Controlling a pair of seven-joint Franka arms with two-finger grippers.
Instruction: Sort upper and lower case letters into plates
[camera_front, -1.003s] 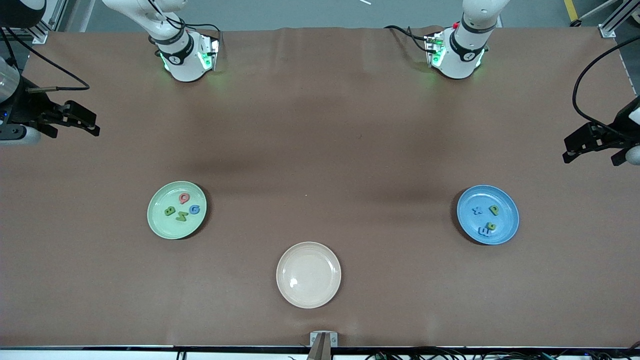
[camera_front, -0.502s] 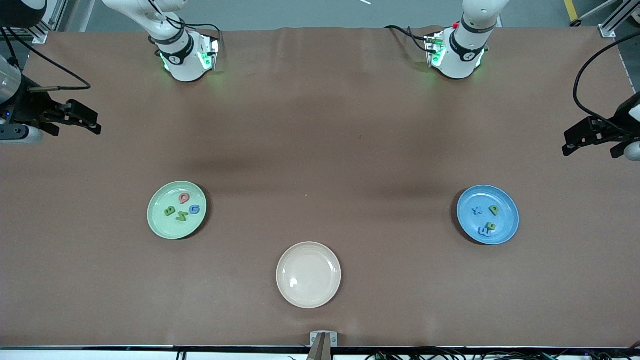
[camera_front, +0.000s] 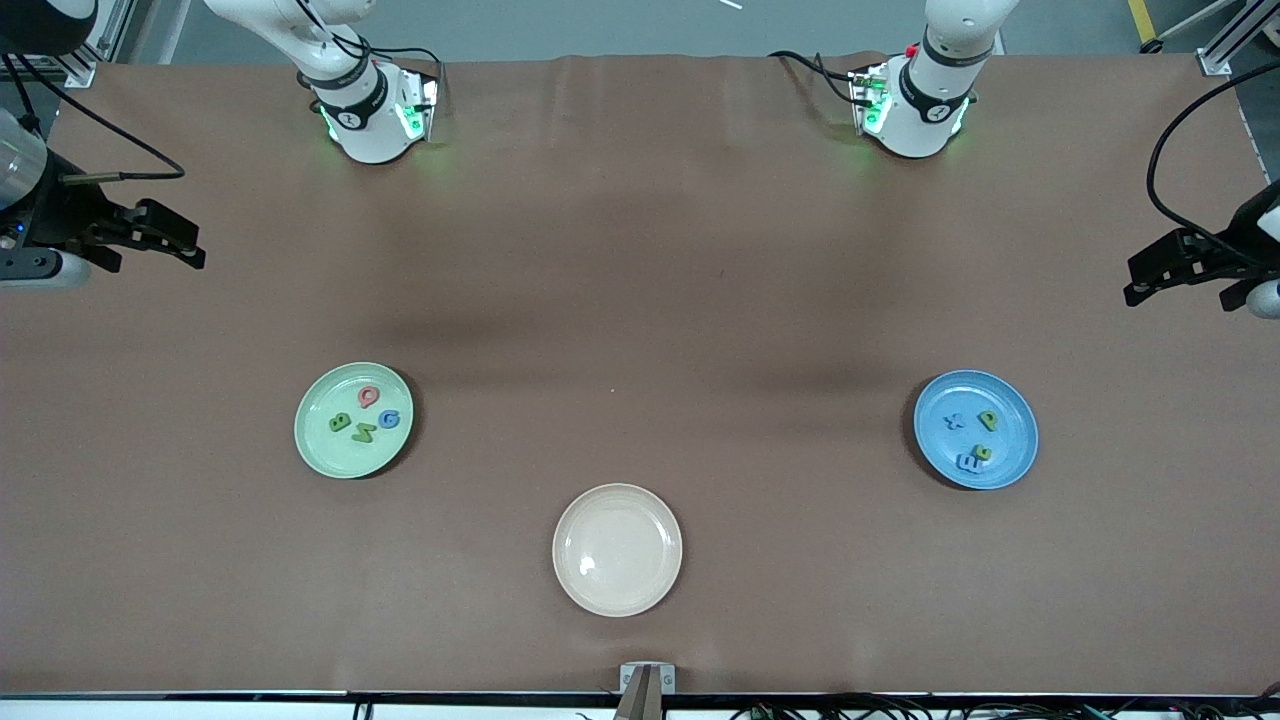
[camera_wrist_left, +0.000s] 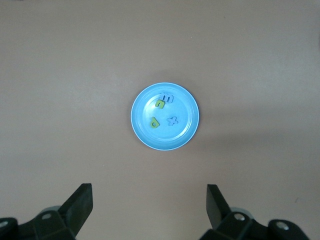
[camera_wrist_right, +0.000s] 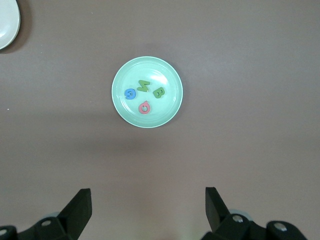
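Observation:
The pale green plate (camera_front: 320, 448) (camera_wrist_right: 167, 107) holds a red Q (camera_front: 368, 397) (camera_wrist_right: 144, 107), a blue G (camera_front: 389, 419) (camera_wrist_right: 130, 93), a green B (camera_front: 340, 423) (camera_wrist_right: 159, 93) and a green M (camera_front: 364, 432) (camera_wrist_right: 143, 86). In the blue plate (camera_front: 1012, 455) (camera_wrist_left: 172, 139) lie a blue x (camera_front: 955, 421) (camera_wrist_left: 172, 121), a green p (camera_front: 988, 420) (camera_wrist_left: 155, 122) and two more small letters, blue (camera_wrist_left: 167, 98) and green (camera_wrist_left: 160, 104). My right gripper (camera_front: 192, 250) (camera_wrist_right: 147, 191) hangs open and empty over the right arm's end of the table. My left gripper (camera_front: 1135, 282) (camera_wrist_left: 149, 189) hangs open and empty over the left arm's end.
A cream-beige plate (camera_front: 617, 549) (camera_wrist_right: 7, 25) with nothing in it sits nearer the front camera, between the two coloured plates. Brown cloth covers the table. The two arm bases stand at the table's edge farthest from the camera.
Both grippers have crept slightly, staying open over the table's ends. The plates and letters have not moved.

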